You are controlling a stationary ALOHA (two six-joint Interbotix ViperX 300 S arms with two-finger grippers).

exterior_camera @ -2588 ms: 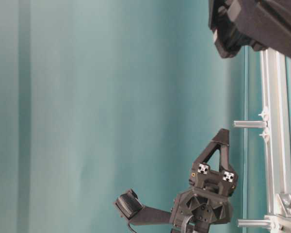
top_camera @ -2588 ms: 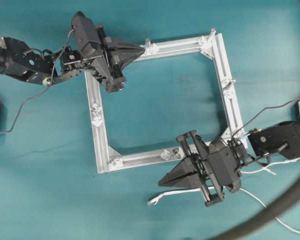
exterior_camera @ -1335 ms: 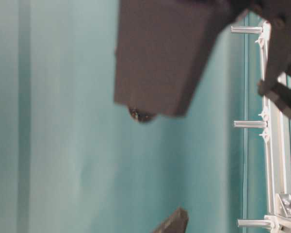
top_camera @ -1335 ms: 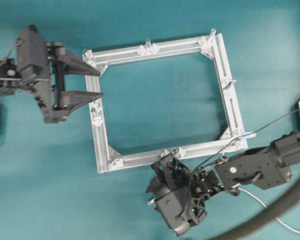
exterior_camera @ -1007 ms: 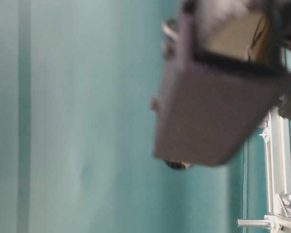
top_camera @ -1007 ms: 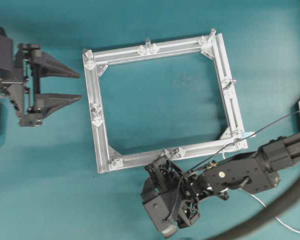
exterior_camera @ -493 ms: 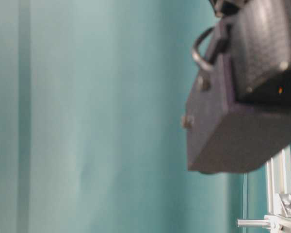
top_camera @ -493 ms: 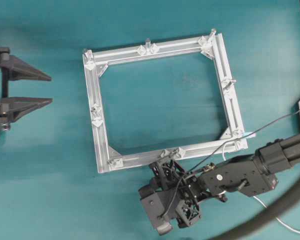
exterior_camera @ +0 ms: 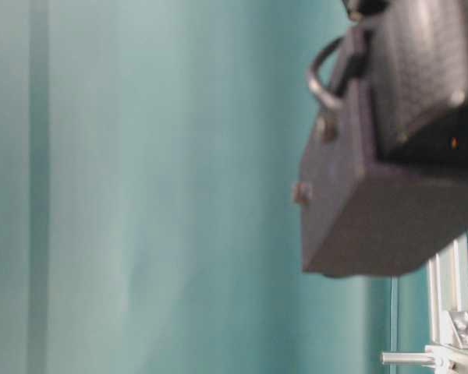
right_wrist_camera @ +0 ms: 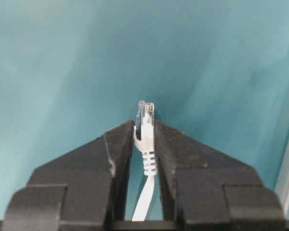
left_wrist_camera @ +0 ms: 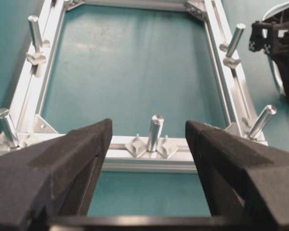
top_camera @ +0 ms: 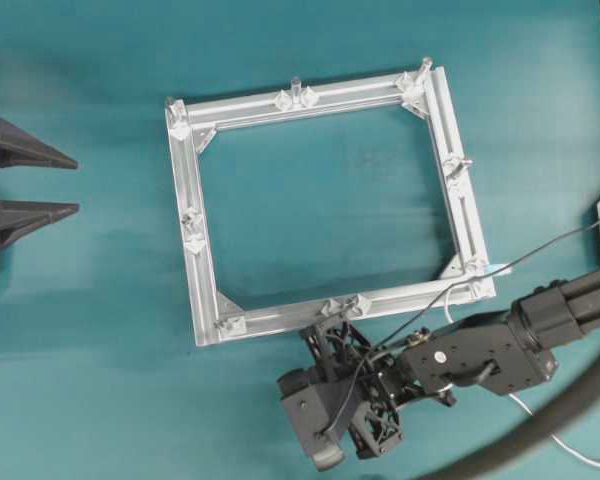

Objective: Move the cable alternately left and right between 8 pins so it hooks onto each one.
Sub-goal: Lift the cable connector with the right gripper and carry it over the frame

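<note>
My right gripper [right_wrist_camera: 144,126] is shut on the cable [right_wrist_camera: 147,161], pinching its white ribbed boot just behind the clear plug tip, which points at the teal table. From overhead, this gripper [top_camera: 332,352] hangs just in front of the near bar of the aluminium frame [top_camera: 193,180]. More of the cable [top_camera: 590,458] trails off at the lower right. Pins [top_camera: 295,85] stand along the frame. My left gripper [top_camera: 76,185] is open at the far left edge, well clear of the frame. In the left wrist view the left gripper [left_wrist_camera: 148,127] has a pin [left_wrist_camera: 155,132] standing beyond its gap.
A thick dark hose [top_camera: 500,455] arcs across the lower right corner. A thin grey arm wire [top_camera: 540,245] crosses the frame's near right corner. The right arm's blurred dark housing [exterior_camera: 390,171] looms in the table-level view, with a pin [exterior_camera: 402,358] beside it.
My left gripper has drawn back leftward from the frame to the table's edge, still open. The right gripper turned to point down at the table and is still moving.
</note>
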